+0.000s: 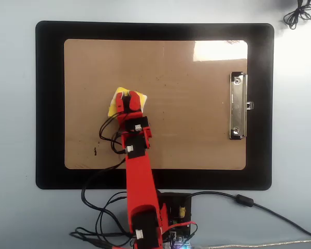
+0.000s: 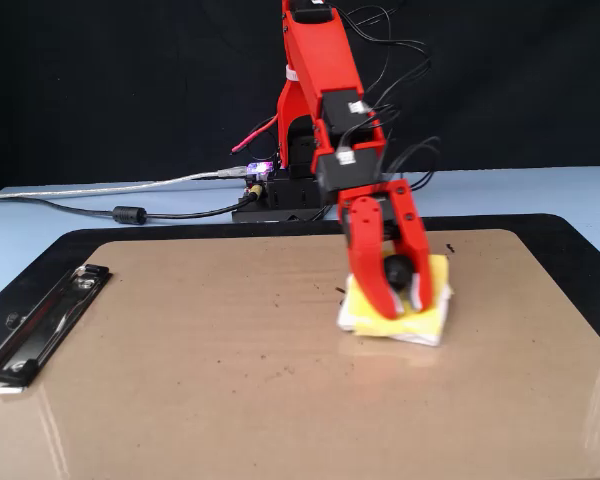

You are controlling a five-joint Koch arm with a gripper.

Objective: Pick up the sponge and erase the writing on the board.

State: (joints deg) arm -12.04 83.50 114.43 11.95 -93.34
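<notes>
The yellow sponge (image 1: 115, 98) (image 2: 433, 298) lies flat on the brown board (image 1: 197, 104) (image 2: 180, 350), left of centre in the overhead view. My red gripper (image 1: 129, 97) (image 2: 398, 296) stands over it, shut on the sponge's round black knob, with a finger (image 2: 365, 285) on each side. The writing is hidden in both views: the arm and sponge cover that patch of board. Only a tiny dark fleck (image 2: 340, 291) shows at the sponge's left edge in the fixed view.
The board rests on a bigger black mat (image 1: 49, 104) (image 2: 580, 240). Its silver clip (image 1: 238, 106) (image 2: 40, 320) is at the right in the overhead view. A stray dark speck (image 1: 95, 151) (image 2: 450, 248) marks the board. The arm's base electronics (image 1: 176, 212) and cables sit off the mat.
</notes>
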